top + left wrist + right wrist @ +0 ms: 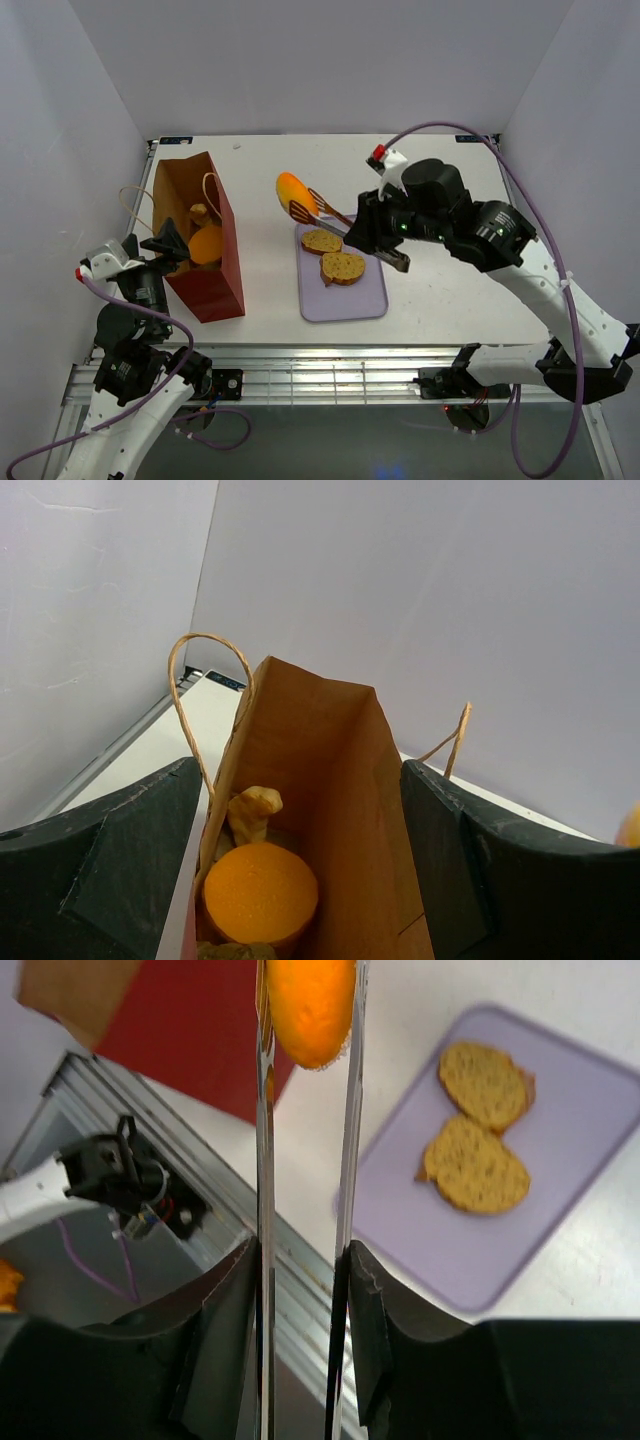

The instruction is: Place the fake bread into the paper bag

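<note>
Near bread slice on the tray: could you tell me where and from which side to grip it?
Grip the near slice across its left and right crust edges, coming down from above. It lies flat on the tray, and the far slice touches its far edge, leaving those sides free.

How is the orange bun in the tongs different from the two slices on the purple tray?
The orange bun is smooth, plump and bright orange; the slices are flat and tan-faced with brown crusts. The bun is pinched between the tongs, while the slices lie side by side on the tray. Both are outside the paper bag.
</note>
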Robot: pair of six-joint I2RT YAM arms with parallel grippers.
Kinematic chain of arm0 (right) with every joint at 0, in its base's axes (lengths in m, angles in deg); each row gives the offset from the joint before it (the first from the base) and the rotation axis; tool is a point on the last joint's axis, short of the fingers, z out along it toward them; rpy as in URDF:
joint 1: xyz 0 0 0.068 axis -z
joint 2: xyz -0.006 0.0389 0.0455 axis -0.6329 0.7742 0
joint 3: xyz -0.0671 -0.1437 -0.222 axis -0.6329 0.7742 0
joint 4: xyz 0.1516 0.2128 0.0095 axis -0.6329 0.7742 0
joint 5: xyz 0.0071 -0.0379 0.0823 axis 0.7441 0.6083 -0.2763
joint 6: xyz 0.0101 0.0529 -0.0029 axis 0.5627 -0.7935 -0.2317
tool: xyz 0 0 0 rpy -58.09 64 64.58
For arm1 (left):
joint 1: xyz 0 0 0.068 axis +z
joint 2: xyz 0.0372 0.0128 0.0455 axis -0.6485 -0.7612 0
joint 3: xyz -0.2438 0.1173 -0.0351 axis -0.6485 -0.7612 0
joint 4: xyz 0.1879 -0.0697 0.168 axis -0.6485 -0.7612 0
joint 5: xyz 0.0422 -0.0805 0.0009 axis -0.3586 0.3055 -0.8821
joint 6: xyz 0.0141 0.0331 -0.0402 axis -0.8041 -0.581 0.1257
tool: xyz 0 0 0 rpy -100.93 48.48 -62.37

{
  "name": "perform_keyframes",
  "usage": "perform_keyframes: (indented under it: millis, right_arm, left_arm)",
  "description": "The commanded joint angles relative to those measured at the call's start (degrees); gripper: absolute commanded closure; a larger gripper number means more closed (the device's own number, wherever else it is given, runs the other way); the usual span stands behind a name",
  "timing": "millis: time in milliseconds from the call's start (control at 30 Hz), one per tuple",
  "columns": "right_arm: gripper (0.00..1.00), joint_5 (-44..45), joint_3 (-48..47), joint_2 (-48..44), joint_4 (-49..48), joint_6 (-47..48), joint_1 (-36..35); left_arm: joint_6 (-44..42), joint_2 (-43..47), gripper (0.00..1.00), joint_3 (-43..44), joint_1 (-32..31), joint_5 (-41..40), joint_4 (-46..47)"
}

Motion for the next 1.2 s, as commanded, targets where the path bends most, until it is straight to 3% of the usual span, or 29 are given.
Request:
perform_keyframes:
  millis: [0, 200, 367, 633, 800, 1167]
  right_arm:
    - [0.76, 0.95, -11.07, 6.46, -4.5, 4.57, -0.28]
    - [0.76, -5.54, -30.21, 20.08, -8.37, 5.72, -0.2]
    - [0.76, -12.23, -37.72, 28.69, -14.15, 5.37, -0.2]
    - [0.76, -21.02, -34.92, 33.72, -23.66, 1.77, -0.55]
    - [0.75, -20.67, -33.69, 36.27, -24.1, 2.82, -2.57]
    - [0.57, -20.41, -32.28, 36.53, -24.46, 3.17, -2.83]
  left_arm:
    - [-0.34, 0.4, 0.09, -0.34, -0.33, -0.93, -0.27]
    - [-0.61, 0.84, 0.1, -0.69, -0.33, -1.9, 0.08]
    - [-0.87, 0.75, 0.1, -0.78, -0.33, -1.81, 0.35]
    - [-1.05, 1.28, 0.1, -0.95, -0.33, -1.81, 0.43]
    - [-1.13, 1.36, 0.1, -1.04, -0.33, -1.72, 0.61]
    - [-1.14, 1.63, 0.1, -1.04, -0.33, -1.72, 0.61]
